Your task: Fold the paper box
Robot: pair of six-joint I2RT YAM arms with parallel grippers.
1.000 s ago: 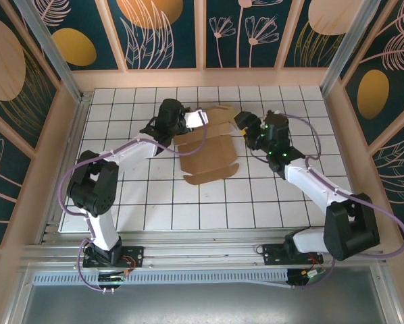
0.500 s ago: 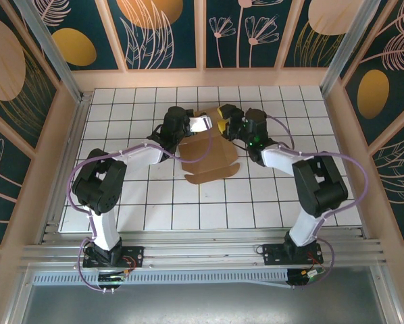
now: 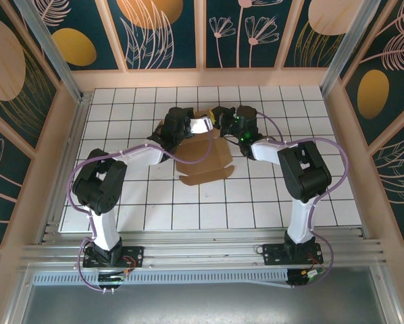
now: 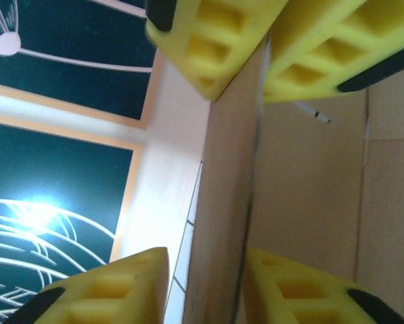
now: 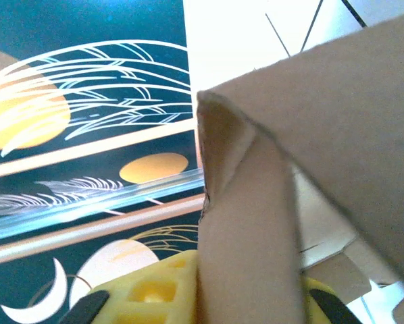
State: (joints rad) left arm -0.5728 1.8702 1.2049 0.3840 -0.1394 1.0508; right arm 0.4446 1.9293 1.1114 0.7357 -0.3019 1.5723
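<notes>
Two arms meet at the far middle of the tiled table (image 3: 155, 202), where the paper box (image 3: 205, 162) lies mostly flat, its near flaps spread on the tiles and its far edge lifted between the grippers. We see the left gripper (image 3: 209, 123) just left of that far edge and the right gripper (image 3: 219, 117) just right of it, the two nearly touching. From the left wrist, a raised panel (image 4: 225, 169) of the box stands edge-on between the left arm's yellow fingers (image 4: 114, 290), which are parted. Bare table shows between one finger and the card, while the other lies close beside it, so we read this gripper as partly open and holding nothing. Farther along the same panel, the right arm's yellow fingers (image 4: 209, 40) press together on the card's edge. From the right wrist, folded cardboard (image 5: 256, 223) fills the gap between those fingers, so we read the right gripper as closed on the box. Whether the panel stands fully upright we cannot tell.
</notes>
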